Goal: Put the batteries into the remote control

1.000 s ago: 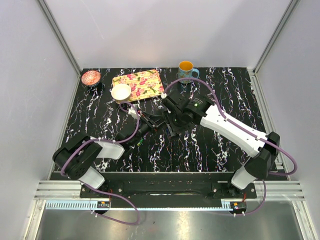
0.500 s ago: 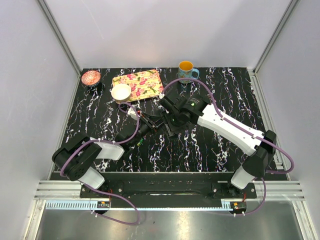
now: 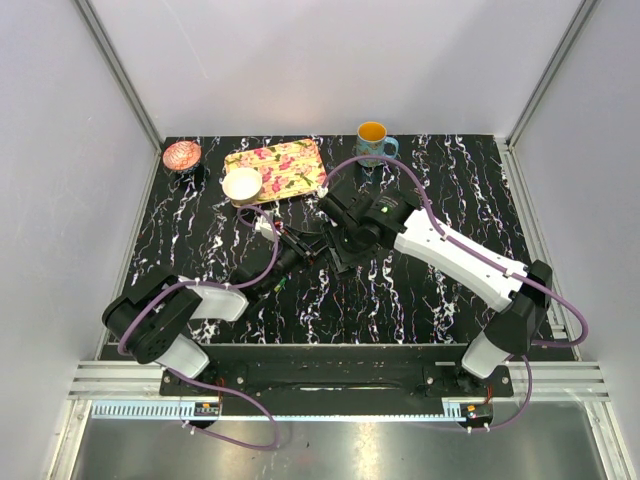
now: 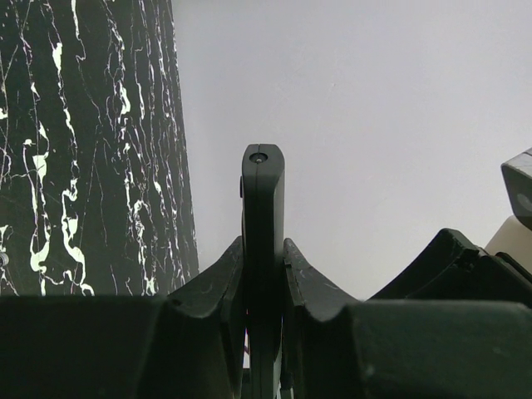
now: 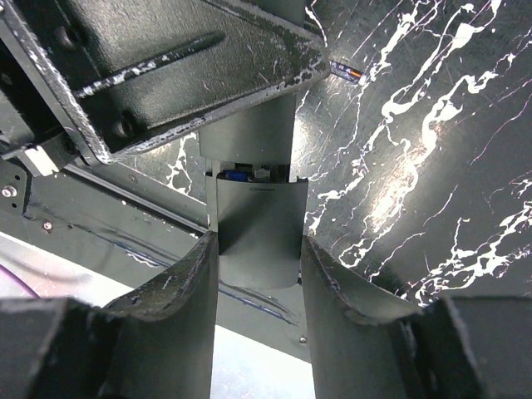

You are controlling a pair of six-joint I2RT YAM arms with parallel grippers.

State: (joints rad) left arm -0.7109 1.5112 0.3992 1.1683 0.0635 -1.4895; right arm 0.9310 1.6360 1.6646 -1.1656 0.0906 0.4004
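Note:
My left gripper (image 4: 263,249) is shut on the remote control (image 4: 263,216), a slim black bar seen edge-on and held above the table. In the top view the left gripper (image 3: 303,243) and right gripper (image 3: 336,246) meet at mid-table. My right gripper (image 5: 256,249) has its fingers against both sides of the remote's grey battery cover (image 5: 256,229), which is slid partly off. A blue battery (image 5: 237,174) shows in the gap above the cover. Another small battery (image 5: 347,72) lies on the table beyond. A green-yellow battery (image 3: 281,285) lies by the left arm.
A floral tray (image 3: 277,168), a white bowl (image 3: 242,184) and a pink bowl (image 3: 182,155) stand at the back left. A mug (image 3: 372,140) stands at the back centre. White walls close in the black marbled table (image 3: 450,300).
My right gripper has moved only slightly, still at the remote held by the left gripper. The left arm has hardly moved.

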